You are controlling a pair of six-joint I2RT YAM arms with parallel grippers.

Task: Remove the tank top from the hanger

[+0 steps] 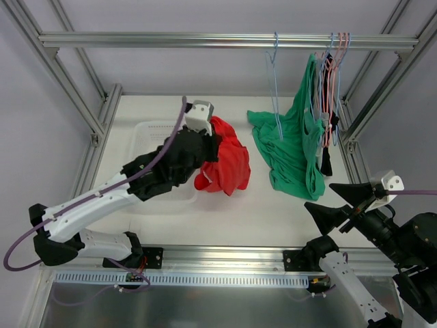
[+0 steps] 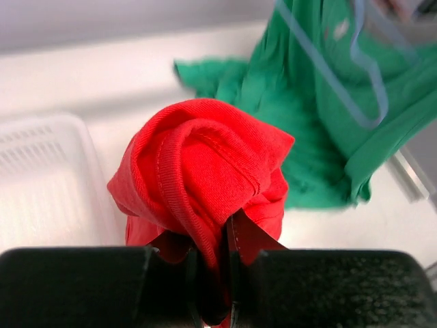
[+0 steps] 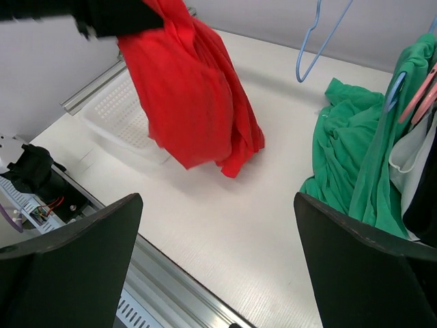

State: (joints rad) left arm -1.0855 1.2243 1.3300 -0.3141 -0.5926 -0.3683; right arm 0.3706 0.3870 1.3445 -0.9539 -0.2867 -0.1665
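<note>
My left gripper (image 1: 213, 140) is shut on a red tank top (image 1: 227, 164) and holds it above the table, its lower end hanging near the basket's right side. The jaws pinch a fold of the red cloth (image 2: 205, 171). The red top also shows in the right wrist view (image 3: 194, 96). A bare blue hanger (image 1: 274, 75) hangs from the top rail (image 1: 205, 41). A green garment (image 1: 293, 147) hangs from another blue hanger and drapes onto the table. My right gripper (image 1: 334, 201) is open and empty at the near right, its wide-apart fingers (image 3: 68, 273) framing bare table.
A white plastic basket (image 1: 153, 137) stands at the left, under my left arm. More garments on pink and blue hangers (image 1: 331, 89) hang at the right end of the rail. Frame posts stand at both sides, and an aluminium rail (image 1: 225, 256) runs along the near edge.
</note>
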